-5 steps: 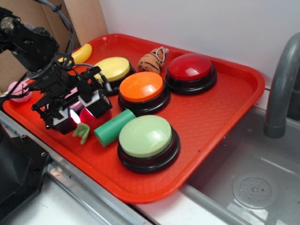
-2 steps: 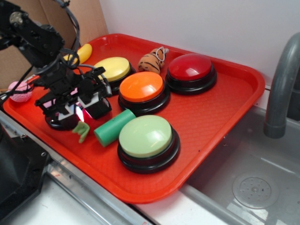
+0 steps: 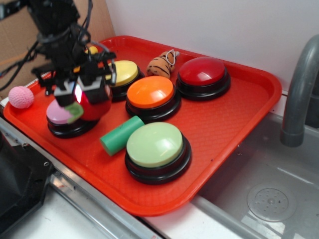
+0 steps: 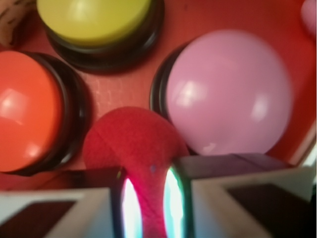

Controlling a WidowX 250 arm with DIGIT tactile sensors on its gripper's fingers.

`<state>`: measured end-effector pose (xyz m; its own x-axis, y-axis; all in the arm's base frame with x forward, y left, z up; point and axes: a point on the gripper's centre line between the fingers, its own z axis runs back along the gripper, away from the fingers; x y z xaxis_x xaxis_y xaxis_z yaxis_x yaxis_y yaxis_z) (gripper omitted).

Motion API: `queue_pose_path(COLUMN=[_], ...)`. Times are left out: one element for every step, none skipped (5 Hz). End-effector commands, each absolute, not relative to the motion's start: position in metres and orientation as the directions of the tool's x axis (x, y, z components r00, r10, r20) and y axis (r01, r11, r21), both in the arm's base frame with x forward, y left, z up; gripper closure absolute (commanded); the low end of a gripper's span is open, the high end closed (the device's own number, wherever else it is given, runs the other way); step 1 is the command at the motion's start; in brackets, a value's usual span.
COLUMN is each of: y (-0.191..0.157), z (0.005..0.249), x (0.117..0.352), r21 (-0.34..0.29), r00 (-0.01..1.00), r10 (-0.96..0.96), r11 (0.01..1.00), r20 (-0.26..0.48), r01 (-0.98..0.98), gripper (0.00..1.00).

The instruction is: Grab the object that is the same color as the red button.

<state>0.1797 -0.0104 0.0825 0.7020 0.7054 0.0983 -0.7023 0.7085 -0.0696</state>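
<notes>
Red fuzz fills the gap between the two pads in the wrist view: the gripper [image 4: 147,208] is clamped on the red fruit [image 4: 133,148], which bulges out ahead of the fingertips. From outside, the gripper [image 3: 82,97] hangs above the tray [image 3: 239,119] with the fruit [image 3: 94,104] lifted clear, its green leaf [image 3: 74,111] dangling at about 8 o'clock of the ball, over the pink button [image 3: 60,115]. The red button [image 3: 203,72] sits well apart, toward 2 o'clock, untouched. The green cylinder [image 3: 121,134] and pink ball [image 3: 21,97] lie where nothing holds them. Judging by this, the grab is essentially done; all that appears left is keeping the hold secure.
</notes>
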Motion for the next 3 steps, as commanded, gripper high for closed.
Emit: queue_pose_path(y=[-0.01,-0.007,-0.001], z=[0.157,0.183,0.19], x=[0.214,0.223,0.226], r21=[0.011,0.005,-0.045], r00=[0.878,0.904,0.903], r10=[0.473,0.417,0.413], r11=[0.88,0.908,0.911], r20=[0.073,0.095,0.115], r01=[-0.474,-0.42,-0.411], gripper=[1.0,1.0,1.0])
